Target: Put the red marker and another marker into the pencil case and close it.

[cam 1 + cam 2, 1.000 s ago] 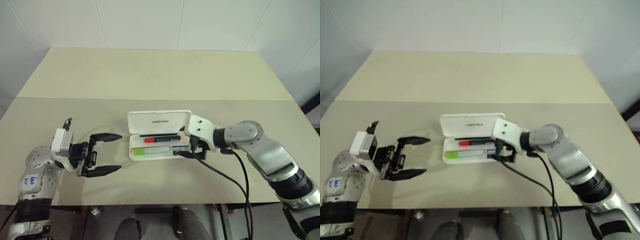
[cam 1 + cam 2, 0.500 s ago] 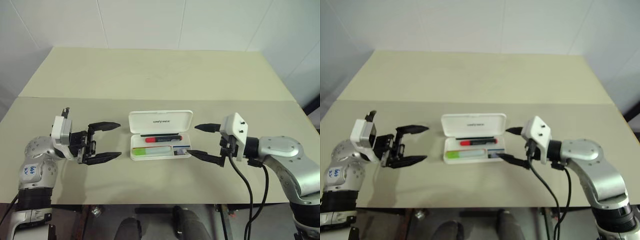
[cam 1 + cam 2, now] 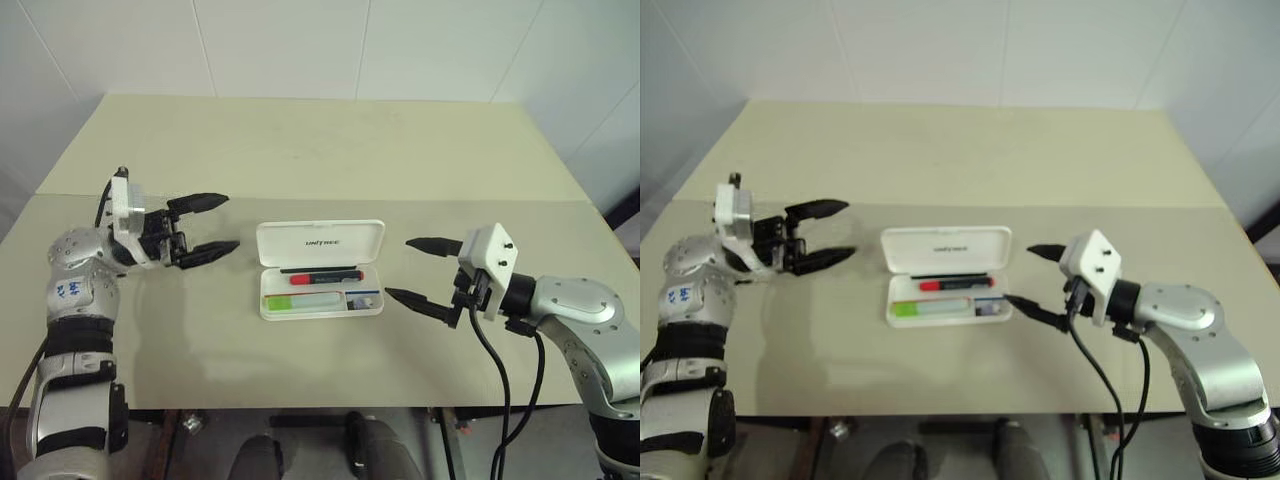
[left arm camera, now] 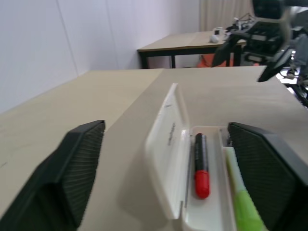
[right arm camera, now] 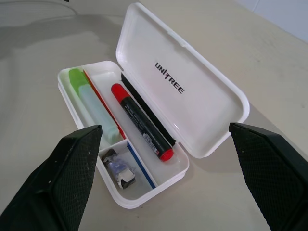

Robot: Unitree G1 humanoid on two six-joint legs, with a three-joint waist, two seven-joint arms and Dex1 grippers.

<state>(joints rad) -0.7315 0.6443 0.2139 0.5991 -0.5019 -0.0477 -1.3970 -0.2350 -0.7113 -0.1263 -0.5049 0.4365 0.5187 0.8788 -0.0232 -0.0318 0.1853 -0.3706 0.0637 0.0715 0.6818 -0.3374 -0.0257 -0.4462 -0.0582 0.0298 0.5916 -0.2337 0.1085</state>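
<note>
Left end effector (image 3: 205, 228) raised above the beige surface (image 3: 300, 150), well left of the case, fingers spread with nothing between them. Compared with a second ago: higher, farther from the robot, fingers a little narrower.

At centre, white case (image 3: 320, 270) lying flat, lid hinged open toward the far side. Inside, red marker (image 3: 326, 278) in the far slot, green marker (image 3: 305, 301) in the near slot, a small grey piece (image 5: 120, 169) in the end pocket on the right. Both markers already in; only the closing left, by the look of it.

Likely handling: case hard plastic, light, stiff, smooth, so prone to sliding on the surface under a push. Best bet: steadying the base from one short end while pressing the lid's far edge up and over until latched. Markers loose in their slots, apt to rattle if jolted.

Right end effector (image 3: 428, 272) hovering just right of the case, apart from it, fingers spread wide, empty. A second ago, down at the case's right end; now drawn back and clear of it.
</note>
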